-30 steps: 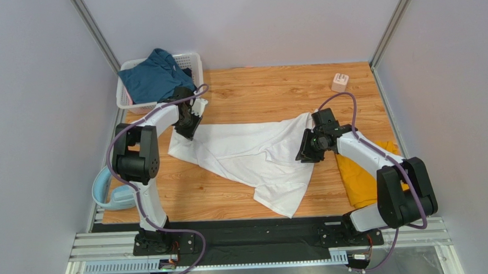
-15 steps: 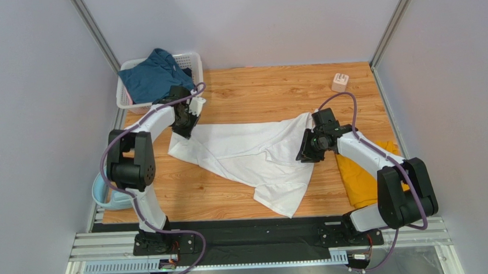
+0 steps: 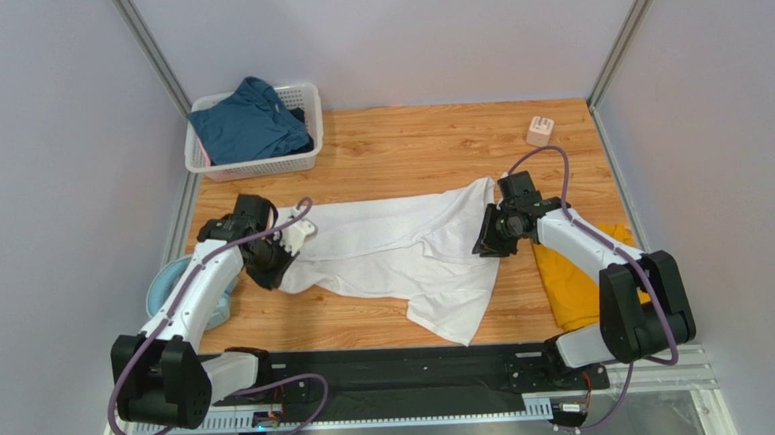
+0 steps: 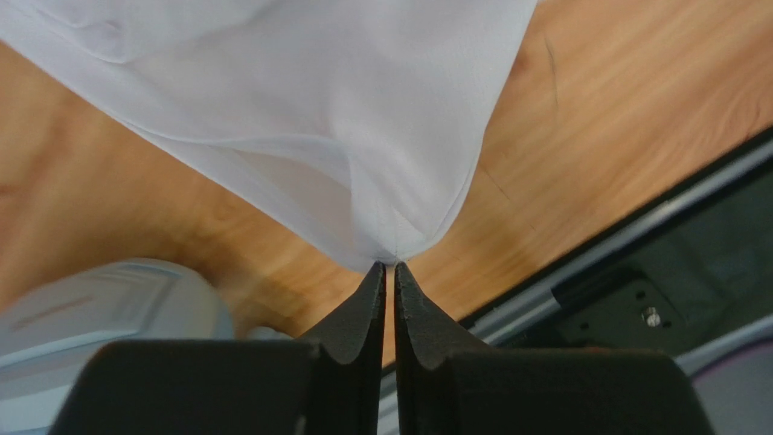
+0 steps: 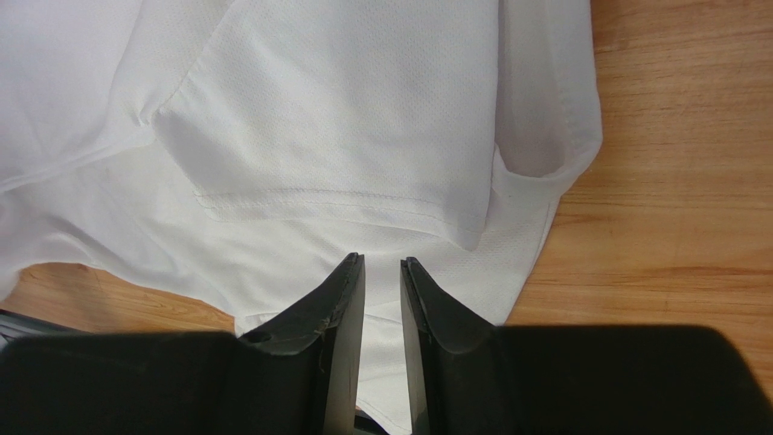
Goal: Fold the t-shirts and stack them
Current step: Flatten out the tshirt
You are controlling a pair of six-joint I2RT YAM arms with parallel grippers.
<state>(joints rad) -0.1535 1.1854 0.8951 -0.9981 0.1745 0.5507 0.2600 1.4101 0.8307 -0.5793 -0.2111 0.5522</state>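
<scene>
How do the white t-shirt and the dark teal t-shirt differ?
The white cloth t-shirt lies on the wooden table; the dark teal t-shirt is bunched in the white plastic lattice basket. The left gripper pinches the white one's corner; nothing touches the teal one. The white one is partly folded, the teal one is not.

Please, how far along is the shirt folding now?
Done: perhaps the yellow shirt, lying flat at the right edge; whether it is folded is unclear. In hand: the white shirt is partly folded, the left tool pinching one corner, the right tool at its other side. Left: folding it further, then the blue shirt, crumpled in the basket, and stacking.
</scene>
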